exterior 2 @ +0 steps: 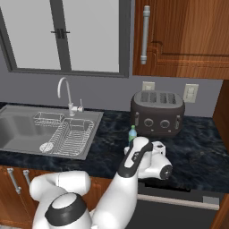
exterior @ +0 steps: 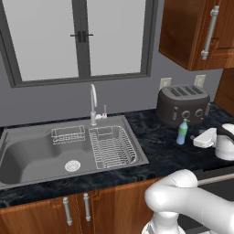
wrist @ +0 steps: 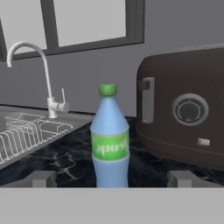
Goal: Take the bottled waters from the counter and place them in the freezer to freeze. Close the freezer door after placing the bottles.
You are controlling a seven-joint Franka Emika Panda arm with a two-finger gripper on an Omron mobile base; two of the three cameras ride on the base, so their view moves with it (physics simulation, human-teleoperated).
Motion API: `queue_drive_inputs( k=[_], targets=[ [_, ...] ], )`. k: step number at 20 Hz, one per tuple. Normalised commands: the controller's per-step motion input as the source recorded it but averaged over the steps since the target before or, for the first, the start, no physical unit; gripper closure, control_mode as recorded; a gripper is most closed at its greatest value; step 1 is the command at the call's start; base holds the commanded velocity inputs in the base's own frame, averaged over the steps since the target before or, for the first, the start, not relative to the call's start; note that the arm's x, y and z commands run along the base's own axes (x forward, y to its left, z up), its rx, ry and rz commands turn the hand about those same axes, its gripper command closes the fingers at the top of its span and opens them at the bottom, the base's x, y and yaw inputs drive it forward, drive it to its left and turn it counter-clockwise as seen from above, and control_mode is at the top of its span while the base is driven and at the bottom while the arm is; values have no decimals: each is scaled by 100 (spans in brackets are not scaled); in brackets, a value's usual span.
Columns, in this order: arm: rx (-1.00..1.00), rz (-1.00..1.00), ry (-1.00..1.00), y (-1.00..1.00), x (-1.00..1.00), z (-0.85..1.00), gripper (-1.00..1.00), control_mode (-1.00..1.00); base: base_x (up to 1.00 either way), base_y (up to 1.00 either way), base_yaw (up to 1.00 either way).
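Pale blue bottle [wrist: 109,138] with green cap and label stood upright on the black counter [exterior: 160,155], just in front of the dark toaster [exterior: 183,106] and to the right of the sink [exterior: 27,155]. In the hand view it sat dead centre, straight ahead of the gripper [wrist: 111,178], with 1 fingertip [wrist: 43,178] low on either side of its base. The jaws were spread wide and empty, apart from the bottle. Its long axis was vertical, across the fingers' line. Judgement: a straight push forward would bracket the body below the label before closing.
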Motion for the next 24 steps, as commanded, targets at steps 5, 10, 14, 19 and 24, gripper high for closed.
queue_drive_inputs(
  k=[5, 10, 14, 19, 24],
  targets=[
    [0, 2, 0, 8, 0, 0, -100, -100, 0, 0, 0],
    [0, 1, 0, 7, 9, 0, -100, -100, 0, 0, 0],
    [0, 0, 0, 0, 19, 0, -100, -100, 0, 0, 0],
    [0, 0, 0, 0, 25, 0, -100, -100, 0, 0, 0],
    [0, 3, 0, 8, 12, -1, -100, -100, 0, 0, 0]
  ],
)
